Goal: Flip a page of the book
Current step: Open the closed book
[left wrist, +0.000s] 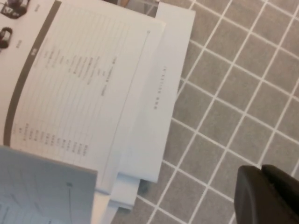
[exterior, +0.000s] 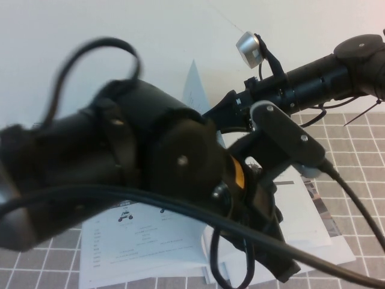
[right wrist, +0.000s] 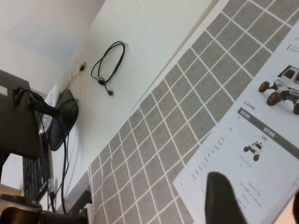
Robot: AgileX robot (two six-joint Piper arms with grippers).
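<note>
Your left gripper (left wrist: pixel 266 196) hangs off the edge of the book (exterior: pixel 144 241), jaws unreadable; your right gripper (right wrist: pixel 252 200) hovers directly over it, jaws released, holding nothing. Beyond, the page (exterior: pixel 195 90) stands upright from the book on the tabletop (exterior: pixel 355 198)

Grey checked tablecloth (right wrist: pixel 154 140), pale wall (exterior: pixel 120 24) behind.

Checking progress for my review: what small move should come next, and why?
Probably lower the open right gripper onto the page of the book and close: it hovers above it, holding nothing. The left gripper hangs over the tiles beside the book.
</note>
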